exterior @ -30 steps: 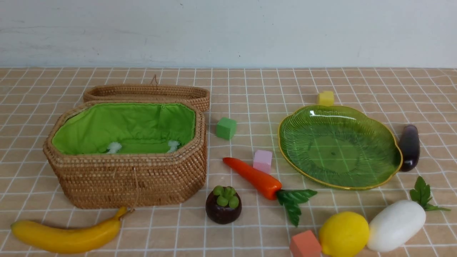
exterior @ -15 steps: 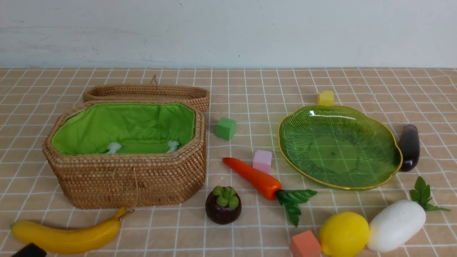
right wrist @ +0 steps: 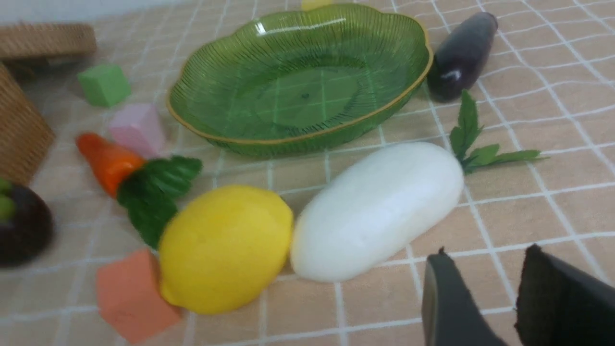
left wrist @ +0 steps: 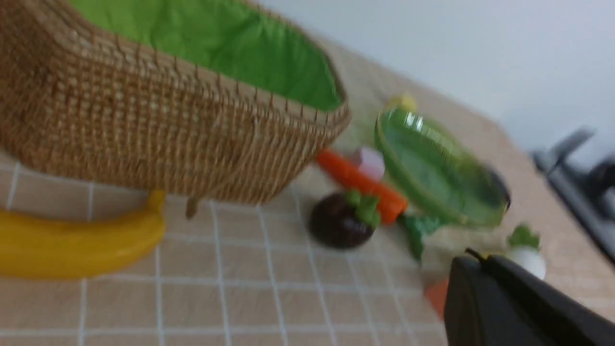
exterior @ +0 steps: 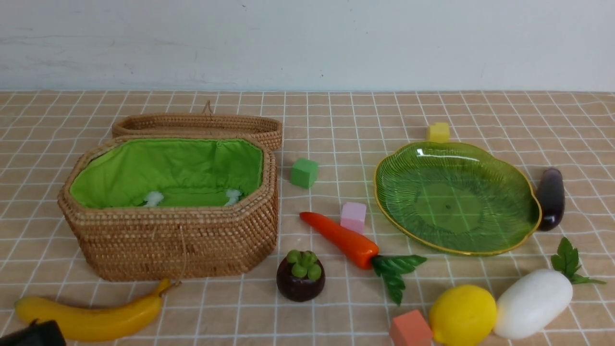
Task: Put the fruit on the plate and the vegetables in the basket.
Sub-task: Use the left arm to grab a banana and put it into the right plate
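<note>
The banana [exterior: 89,317] lies in front of the basket [exterior: 178,240]. The mangosteen [exterior: 301,276] and carrot [exterior: 341,239] sit between the basket and the plate [exterior: 456,197], which holds nothing. The lemon [exterior: 462,315] touches the radish [exterior: 533,302] at the front right. The eggplant [exterior: 550,198] lies beside the plate's right rim. My left gripper [exterior: 33,334] shows at the front-left corner by the banana's end; in the left wrist view it [left wrist: 480,257] is shut and empty. My right gripper [right wrist: 485,254] is open and empty, just short of the radish [right wrist: 377,209].
The wicker lid [exterior: 197,126] leans behind the basket. Foam cubes are scattered about: green [exterior: 304,172], pink [exterior: 353,216] by the carrot, yellow [exterior: 438,132] behind the plate, orange [exterior: 410,329] beside the lemon. A pale wall closes the table's far edge.
My left gripper has come into the front view at the bottom-left corner and moved well up beside the banana. Nothing on the table has moved.
</note>
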